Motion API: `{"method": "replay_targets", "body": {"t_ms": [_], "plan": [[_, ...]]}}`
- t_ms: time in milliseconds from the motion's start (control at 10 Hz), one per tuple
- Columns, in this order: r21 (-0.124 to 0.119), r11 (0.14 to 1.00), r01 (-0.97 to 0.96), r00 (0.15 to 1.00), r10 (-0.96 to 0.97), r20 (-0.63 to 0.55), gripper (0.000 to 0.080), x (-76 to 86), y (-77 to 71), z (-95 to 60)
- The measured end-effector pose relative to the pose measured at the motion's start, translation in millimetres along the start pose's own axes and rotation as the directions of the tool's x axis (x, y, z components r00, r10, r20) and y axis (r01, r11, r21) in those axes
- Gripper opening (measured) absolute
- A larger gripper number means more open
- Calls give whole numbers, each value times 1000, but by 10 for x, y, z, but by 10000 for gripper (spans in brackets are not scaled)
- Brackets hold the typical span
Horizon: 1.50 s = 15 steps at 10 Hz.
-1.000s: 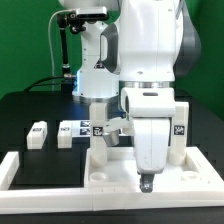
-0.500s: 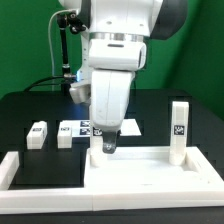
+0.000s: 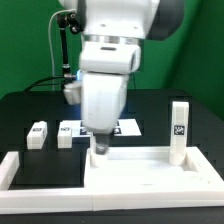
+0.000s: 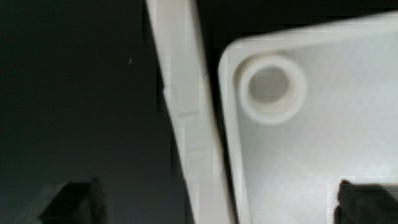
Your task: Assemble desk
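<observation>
The desk's white rimmed panel lies flat at the front of the table. One leg post stands upright at its far corner on the exterior view's right. Two more tagged posts lie on the black table at the left. My gripper hangs over the panel's front edge, near its front left corner, open and holding nothing. In the wrist view, the panel shows a round corner hole with a white strip along its edge. The open gripper straddles that edge, its dark fingertips far apart.
The marker board lies flat behind the panel, partly hidden by my arm. A long white L-shaped border bar runs along the front left of the table. The arm's base and cables stand at the back.
The arm has risen and moved left along the panel's front edge, in the exterior view, towards its front left corner. The gripper stayed open. The upright post, in view before, still shows.
</observation>
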<state>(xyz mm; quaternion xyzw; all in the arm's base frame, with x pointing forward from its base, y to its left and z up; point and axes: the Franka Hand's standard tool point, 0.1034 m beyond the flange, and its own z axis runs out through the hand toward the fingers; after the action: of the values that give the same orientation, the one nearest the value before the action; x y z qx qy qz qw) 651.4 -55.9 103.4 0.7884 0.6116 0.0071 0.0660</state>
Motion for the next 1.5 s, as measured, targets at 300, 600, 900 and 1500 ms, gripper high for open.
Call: {"method": "replay_targets", "body": {"t_ms": [300,600,900,1500], "plan": [[41,992,-117,993,116,24,649,-513,10,-148],[64,938,-340,940,339,33,649,-829,72,-276],[65,837,-544,839,542,38,649,-808,60,-261],[155,337,-929,362,915,178,649,-1269,-534,-44]]}}
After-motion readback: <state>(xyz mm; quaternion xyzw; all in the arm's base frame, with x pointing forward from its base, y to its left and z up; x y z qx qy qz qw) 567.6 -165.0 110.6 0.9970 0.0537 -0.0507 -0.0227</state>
